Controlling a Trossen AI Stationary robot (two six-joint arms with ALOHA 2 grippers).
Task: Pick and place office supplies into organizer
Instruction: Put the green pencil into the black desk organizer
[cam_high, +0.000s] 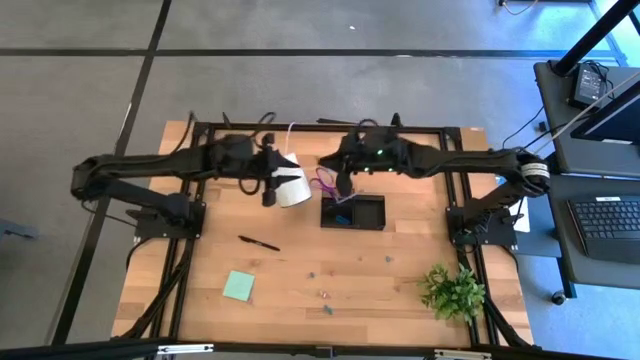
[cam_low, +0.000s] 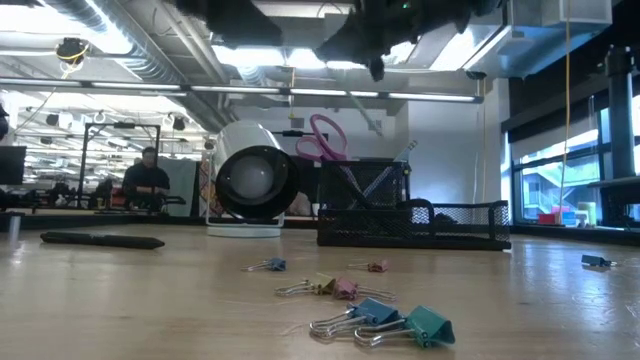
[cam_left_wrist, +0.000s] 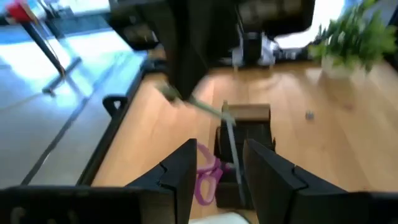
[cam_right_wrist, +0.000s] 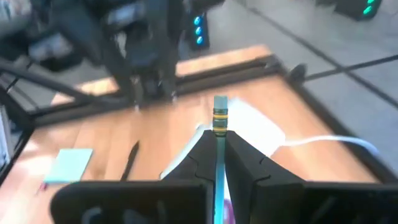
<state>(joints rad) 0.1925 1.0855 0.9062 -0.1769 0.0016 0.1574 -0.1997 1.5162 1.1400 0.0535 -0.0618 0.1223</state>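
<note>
— jaws first: how do yours stand?

— my left gripper (cam_high: 268, 185) is part open and empty in the air above the white desk lamp (cam_high: 291, 186), which stands on its base just left of the organizer (cam_high: 353, 211). my right gripper (cam_high: 343, 186) is pressed together on a pencil (cam_right_wrist: 219, 140), pinched between both fingers (cam_right_wrist: 200, 165) with its banded eraser end sticking out past the tips.

— go left to right across the table.

— mint-green sticky-note pad (cam_high: 238, 286) near the front left, lying flat. a dark pen (cam_high: 258, 242) lies behind it, toward the lamp, apart from both. next the lamp, then the purple-handled scissors (cam_high: 325, 184) standing at the organizer's back left corner, handles up. my right gripper hangs over that same corner, above the black mesh tray.

— and the small things?

— binder clips (cam_low: 385, 318) scattered on the wood in front of the organizer, well apart from it. the green plant (cam_high: 452, 291) stands at the front right.
</note>
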